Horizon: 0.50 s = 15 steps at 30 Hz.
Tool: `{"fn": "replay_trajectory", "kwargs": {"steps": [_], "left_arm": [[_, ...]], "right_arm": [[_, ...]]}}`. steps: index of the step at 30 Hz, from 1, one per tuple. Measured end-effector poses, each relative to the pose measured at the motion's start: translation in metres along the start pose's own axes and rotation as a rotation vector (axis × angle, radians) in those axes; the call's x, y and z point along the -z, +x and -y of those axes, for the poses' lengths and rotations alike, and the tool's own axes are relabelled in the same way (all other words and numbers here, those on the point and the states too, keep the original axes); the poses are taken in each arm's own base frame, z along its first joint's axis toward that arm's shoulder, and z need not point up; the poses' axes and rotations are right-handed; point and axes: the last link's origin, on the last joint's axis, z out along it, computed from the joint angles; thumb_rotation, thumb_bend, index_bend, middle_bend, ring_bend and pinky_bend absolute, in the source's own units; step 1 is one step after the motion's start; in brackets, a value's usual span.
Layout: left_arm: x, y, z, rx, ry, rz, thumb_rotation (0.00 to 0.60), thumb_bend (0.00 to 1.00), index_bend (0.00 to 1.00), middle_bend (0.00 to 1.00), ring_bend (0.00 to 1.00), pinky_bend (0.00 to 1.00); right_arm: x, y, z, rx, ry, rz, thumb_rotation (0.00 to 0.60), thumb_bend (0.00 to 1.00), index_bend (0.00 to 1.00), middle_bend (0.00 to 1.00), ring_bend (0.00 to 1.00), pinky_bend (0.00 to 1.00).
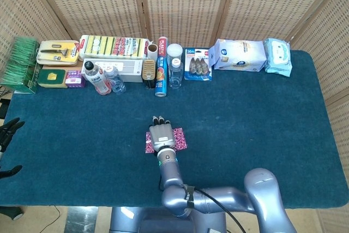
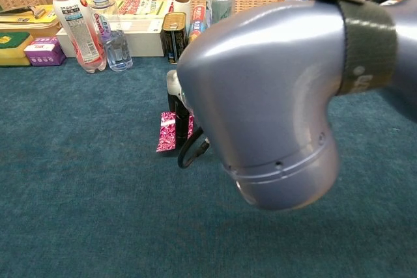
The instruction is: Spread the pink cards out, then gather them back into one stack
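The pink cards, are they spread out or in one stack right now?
Barely spread: the pink cards form one compact patch under the right robot hand, which rests on them; separate cards cannot be told apart.

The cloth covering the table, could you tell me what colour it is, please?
The table cloth is a dark teal blue; the head view shows it best.

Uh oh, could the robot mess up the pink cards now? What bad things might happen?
Maybe. The right hand slants down onto the pink cards, hiding most of them, so a push might drag the whole pile along the blue table instead of fanning it out. Also, the robot's big arm elbow blocks about a third of the chest view, so only an edge of the cards shows there, and a stray card could easily go unnoticed.
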Motion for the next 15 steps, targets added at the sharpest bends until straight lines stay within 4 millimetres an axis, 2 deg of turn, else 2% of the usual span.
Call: {"fn": "replay_trajectory", "kwargs": {"steps": [8, 15], "left_arm": [[-0.001, -0.002, -0.001, -0.008, 0.005, 0.004, 0.600, 0.05, 0.00, 0.00, 0.00, 0.05], [-0.002, -0.004, -0.002, -0.018, 0.012, 0.008, 0.600, 0.05, 0.00, 0.00, 0.00, 0.05]], "right_arm": [[0.007, 0.013, -0.020, 0.050, 0.022, 0.011, 0.600, 0.23, 0.47, 0.06, 0.00, 0.15], [0.008, 0.013, -0.043, 0.122, 0.019, 0.021, 0.600, 0.23, 0.47, 0.06, 0.00, 0.15]]}}
